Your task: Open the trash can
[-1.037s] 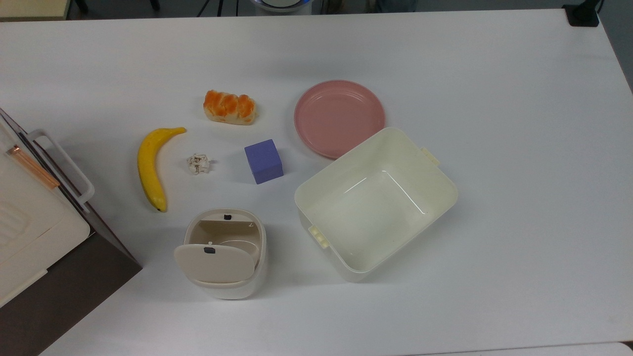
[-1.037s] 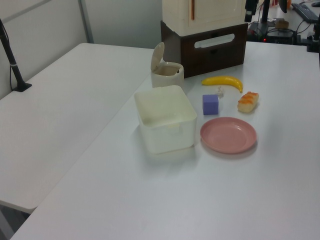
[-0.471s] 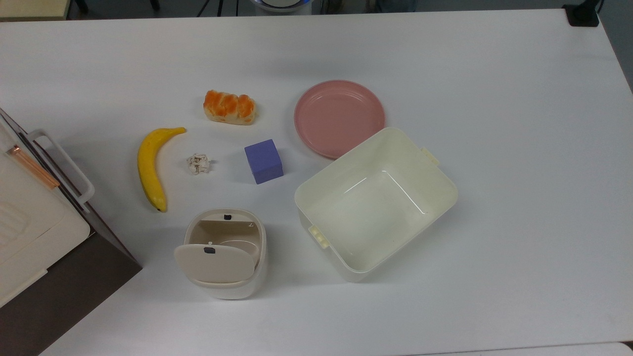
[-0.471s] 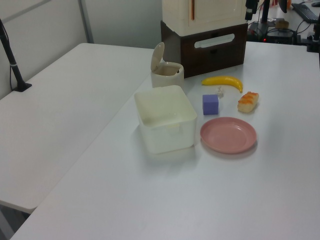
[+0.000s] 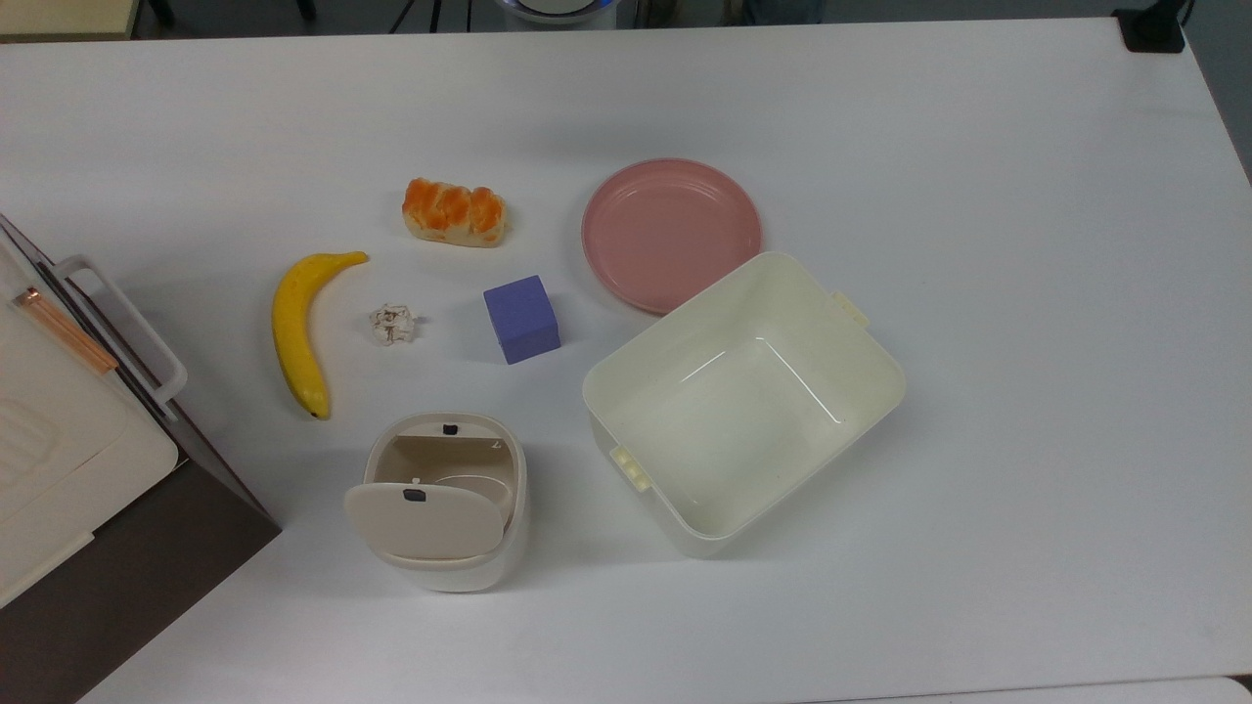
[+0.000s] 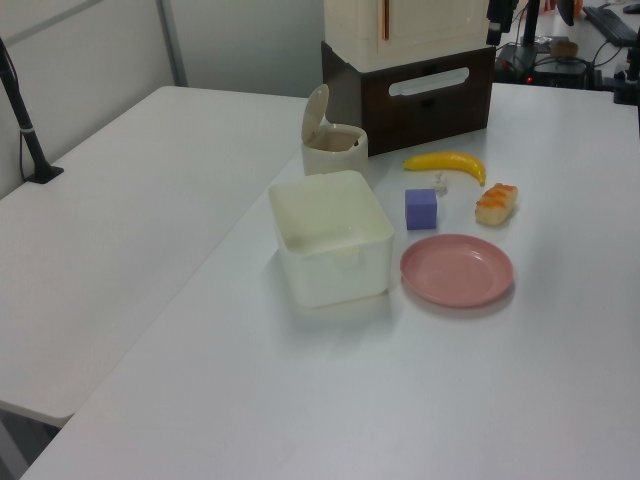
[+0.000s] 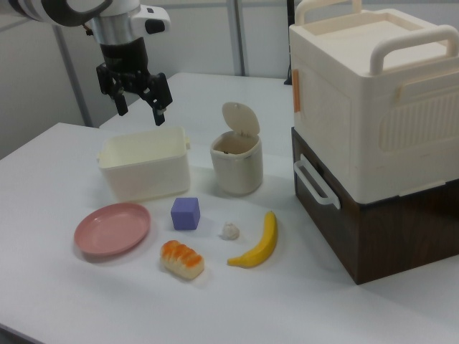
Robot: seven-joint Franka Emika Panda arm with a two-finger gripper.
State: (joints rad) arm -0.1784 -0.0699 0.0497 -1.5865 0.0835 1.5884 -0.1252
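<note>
The trash can is a small white rounded bin near the stacked boxes. Its beige lid stands flipped up, and the inside is open to view. A small dark button sits on the rim. In the right view my gripper hangs open in the air, high above the cream tub's far side and well to the right view's left of the trash can. Nothing is between its fingers.
A lidless cream tub stands beside the trash can. A pink plate, purple cube, bread piece, banana and paper scrap lie on the white table. A cream box on a brown box stands at the table's edge.
</note>
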